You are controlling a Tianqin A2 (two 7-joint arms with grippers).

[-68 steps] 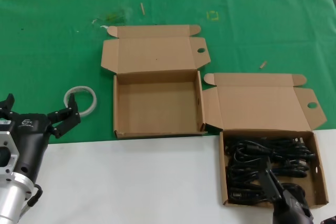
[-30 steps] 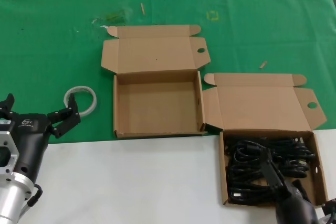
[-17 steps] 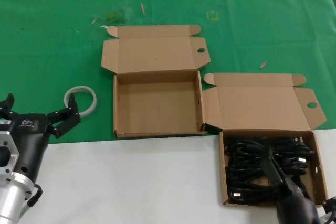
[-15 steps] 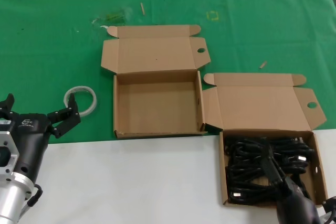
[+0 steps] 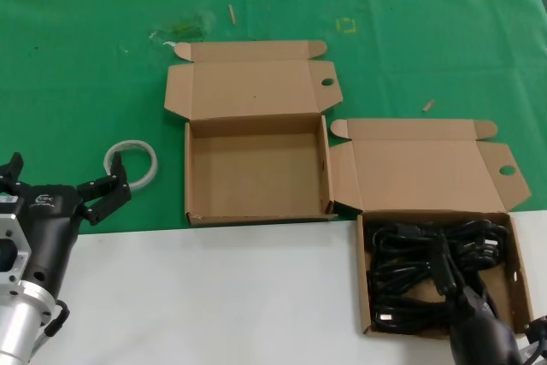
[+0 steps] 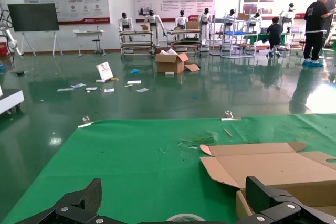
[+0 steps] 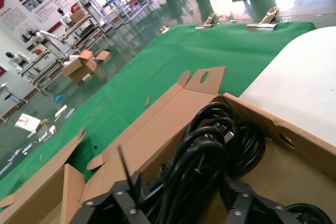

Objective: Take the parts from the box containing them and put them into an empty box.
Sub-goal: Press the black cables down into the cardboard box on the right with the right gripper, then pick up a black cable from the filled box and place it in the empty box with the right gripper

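Observation:
The parts, black power cords (image 5: 410,254), lie bundled in the box containing them (image 5: 362,279) at the near right, on the white table. My right gripper (image 5: 444,273) reaches down into that box from the near side. In the right wrist view its fingers (image 7: 181,192) stand on either side of a thick bundle of cords (image 7: 210,140) and are closing on it. The empty box (image 5: 256,168) stands open to the left on the green cloth, lid folded back. My left gripper (image 5: 61,181) hovers open at the near left, holding nothing.
A whitish tape ring (image 5: 132,164) lies on the green cloth just beyond the left gripper (image 6: 178,203), left of the empty box (image 6: 273,166). Small scraps lie on the cloth farther back. The full box's lid (image 5: 427,168) stands open behind the cords.
The right gripper has pushed farther into the full box and is closing on a bundle; the cords have shifted and gathered toward it. The left arm has not moved.

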